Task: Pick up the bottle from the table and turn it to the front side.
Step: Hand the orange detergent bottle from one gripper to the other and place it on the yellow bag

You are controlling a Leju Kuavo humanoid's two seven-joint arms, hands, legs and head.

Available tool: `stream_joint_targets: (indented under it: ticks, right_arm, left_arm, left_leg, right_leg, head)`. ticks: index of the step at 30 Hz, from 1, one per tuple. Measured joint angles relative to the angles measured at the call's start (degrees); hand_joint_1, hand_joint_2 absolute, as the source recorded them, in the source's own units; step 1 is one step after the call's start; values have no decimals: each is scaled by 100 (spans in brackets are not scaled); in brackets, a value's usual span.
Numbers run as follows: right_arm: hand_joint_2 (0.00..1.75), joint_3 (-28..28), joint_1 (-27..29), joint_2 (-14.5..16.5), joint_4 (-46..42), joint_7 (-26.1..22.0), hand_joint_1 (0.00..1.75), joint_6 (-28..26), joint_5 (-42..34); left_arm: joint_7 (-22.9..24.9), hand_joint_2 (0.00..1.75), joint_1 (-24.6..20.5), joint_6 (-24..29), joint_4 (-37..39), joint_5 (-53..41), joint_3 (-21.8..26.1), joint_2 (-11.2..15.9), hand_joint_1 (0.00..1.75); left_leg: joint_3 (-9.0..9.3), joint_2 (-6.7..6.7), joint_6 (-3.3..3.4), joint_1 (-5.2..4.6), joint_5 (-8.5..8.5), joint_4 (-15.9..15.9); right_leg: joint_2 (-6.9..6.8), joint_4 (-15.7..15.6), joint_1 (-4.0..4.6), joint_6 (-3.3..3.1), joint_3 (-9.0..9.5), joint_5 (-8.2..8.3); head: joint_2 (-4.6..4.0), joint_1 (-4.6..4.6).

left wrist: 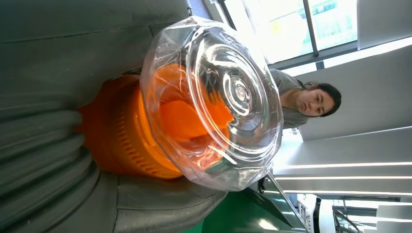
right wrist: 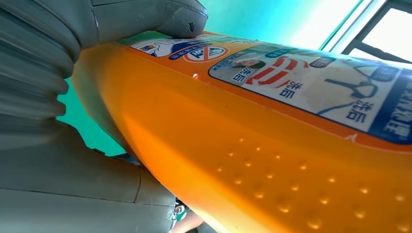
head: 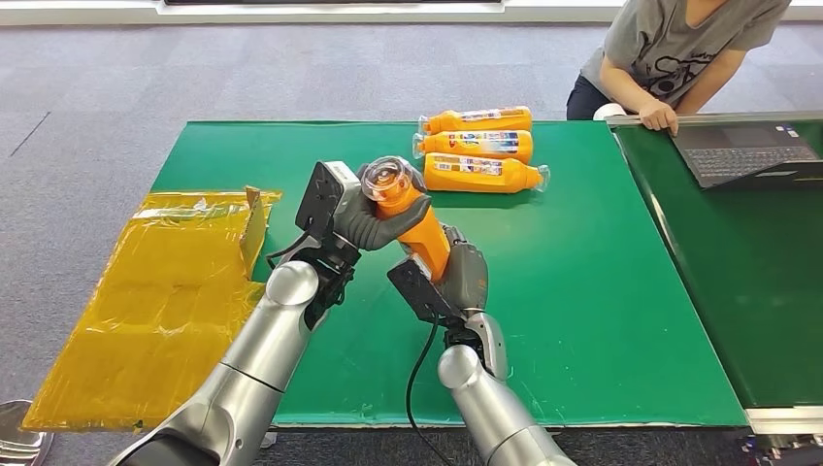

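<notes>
Both hands (head: 364, 225) (head: 464, 275) around bottle (head: 419, 225), fingers mostly hidden.

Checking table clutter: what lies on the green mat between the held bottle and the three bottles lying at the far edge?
Head view: bare green mat separates the held bottle from the three bottles.

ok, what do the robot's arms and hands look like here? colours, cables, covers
Both arms are smooth silver tubes with rounded joints. The left hand has a grey ribbed cover, thick grey fingers and a black boxy wrist module with a pale face. The right hand is grey too, with a black module; a black cable loops below it.
</notes>
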Motion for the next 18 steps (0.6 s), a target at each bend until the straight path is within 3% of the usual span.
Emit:
stream_joint_targets:
  ticks: [6,7,10,11,14,18]
  right_arm:
    - [175,0,4,0,0,13,175,1,1]
    - [175,0,4,0,0,13,143,2,2]
    - [175,0,5,0,0,21,12,9,3]
    - [175,-1,3,-1,0,25,0,9,1]
    - [175,-4,7,-2,-21,17,0,43,-3]
    - [175,-2,49,-10,-73,-13,0,72,14]
  left_arm:
    - [0,175,0,0,5,0,1,0,175]
    - [0,175,0,1,5,0,1,0,175]
    - [-9,175,1,135,2,-75,-1,1,175]
    - [-14,175,7,316,-11,-200,-8,1,175]
    - [27,175,44,1030,-123,-777,-73,0,175]
    - [98,175,34,1275,-245,-1010,-98,48,175]
  left_leg:
    - [0,0,0,0,0,0]
    - [0,0,0,0,0,0]
    - [0,0,0,0,0,0]
    - [-1,0,0,0,0,0]
    - [-2,1,0,0,0,0]
    - [-2,4,0,0,1,0]
  right_leg:
    - [0,0,0,0,0,0]
    - [0,0,0,0,0,0]
    - [0,0,0,0,0,0]
    - [-1,0,0,0,0,0]
    - [-1,0,0,0,0,0]
    - [0,0,0,-1,-2,1]
  head:
    - [0,0]
    - [0,0]
    - [0,0]
    - [0,-1]
    - [0,-1]
    - [0,-2]
